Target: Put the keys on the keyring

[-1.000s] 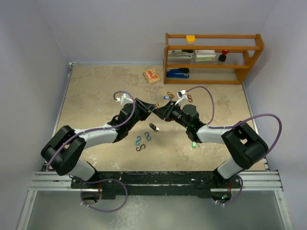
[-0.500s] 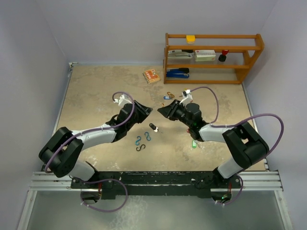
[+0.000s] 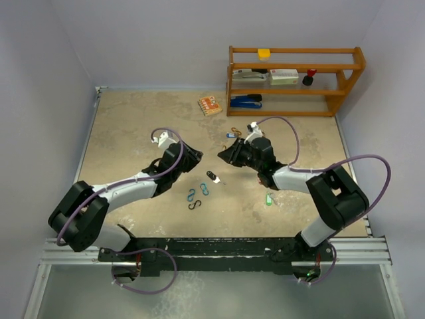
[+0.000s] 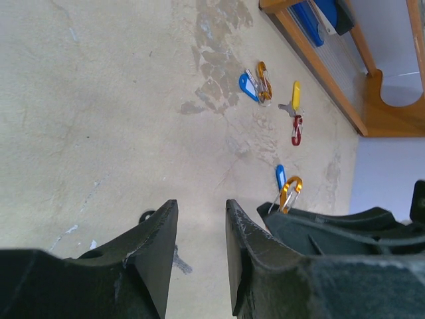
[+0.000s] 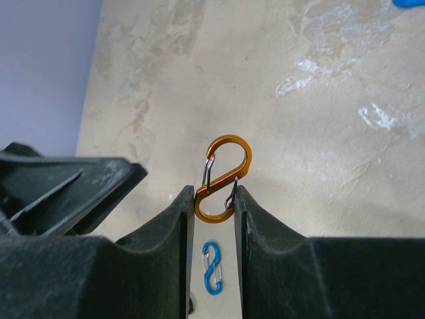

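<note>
- Surface (image 3: 133, 133) is beige stone-look, mottled with paler and darker stains; pale lilac-grey walls (image 3: 166, 46) close it in on three sides; a wooden shelf (image 3: 292, 50) stands at the back wall.
- Right claw (image 5: 214, 193) is nearly closed on an orange clip (image 5: 224, 178), pinching its lower loop between both fingers; the clip's long axis runs out past the tips, a little slanted, its free loop in the air; it hangs out in front of the shelf's left end.
- Left claw (image 4: 199, 209) stands partly open with nothing between its fingers; it faces the right claw across a small gap, on the side farther from the shelf.
- Keys lie flat on the surface; yellow key (image 4: 295, 96) is just before the shelf's bottom rail, tag end toward the rail, blade away from it.
- Blue key (image 4: 249, 86) lies beside the yellow one, hard against a second orange clip (image 4: 263, 81).
- Black key (image 3: 212, 176) lies farther from the shelf than both claws, long axis slantwise.
- Green key (image 3: 268, 199) lies farther out again, long axis pointing roughly toward the shelf.
</note>
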